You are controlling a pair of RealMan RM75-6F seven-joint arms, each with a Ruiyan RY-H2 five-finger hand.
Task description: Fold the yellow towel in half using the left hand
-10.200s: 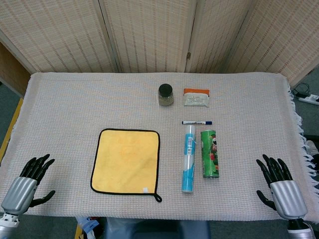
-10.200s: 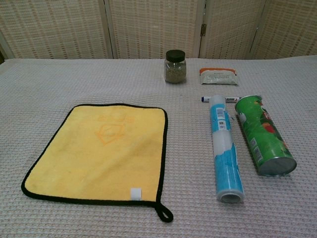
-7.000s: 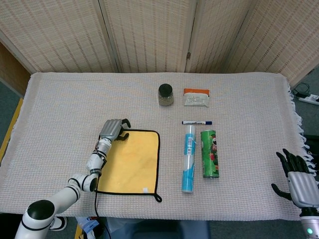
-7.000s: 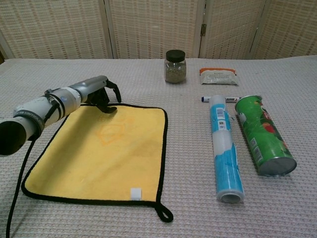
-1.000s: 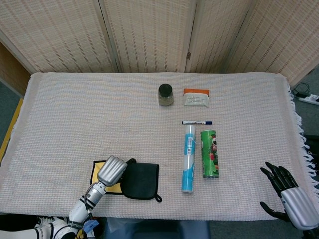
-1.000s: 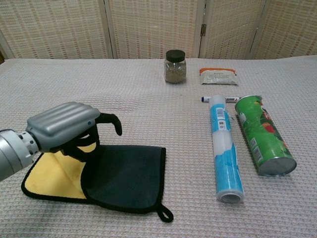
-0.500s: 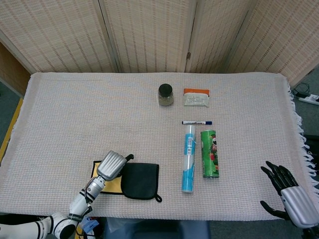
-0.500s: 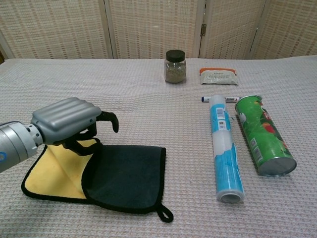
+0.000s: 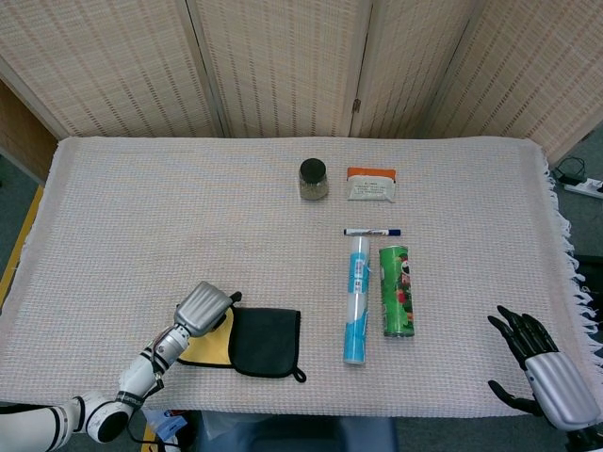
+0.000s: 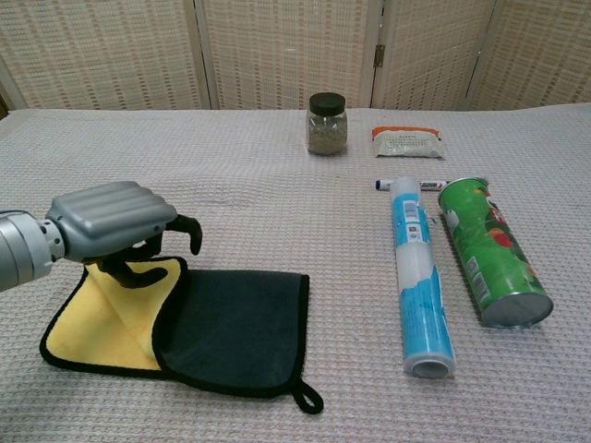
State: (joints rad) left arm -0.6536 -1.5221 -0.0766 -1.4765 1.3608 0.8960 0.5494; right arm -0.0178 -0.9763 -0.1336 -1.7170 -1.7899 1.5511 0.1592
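The yellow towel point(image 10: 92, 332) lies near the table's front left, folded over so its black underside point(image 10: 235, 328) covers the right part; only a yellow strip shows at the left. In the head view the towel point(image 9: 264, 341) looks like a small dark square with a yellow edge. My left hand point(image 10: 111, 221) hovers over the towel's far left edge with its fingers hooked downward and nothing visibly gripped. The same left hand point(image 9: 201, 308) shows by the towel's left side. My right hand point(image 9: 545, 369) sits off the table's front right corner, fingers spread, holding nothing.
A blue and white tube point(image 10: 420, 277) and a green can point(image 10: 489, 249) lie side by side right of the towel. A marker point(image 9: 372, 232) lies beyond them. A dark-lidded jar point(image 10: 327, 123) and a white packet point(image 10: 407, 142) stand further back. A folding screen is behind the table.
My left hand has drawn back to the left, off the black folded part. The towel keeps its folded shape. The right hand has barely moved.
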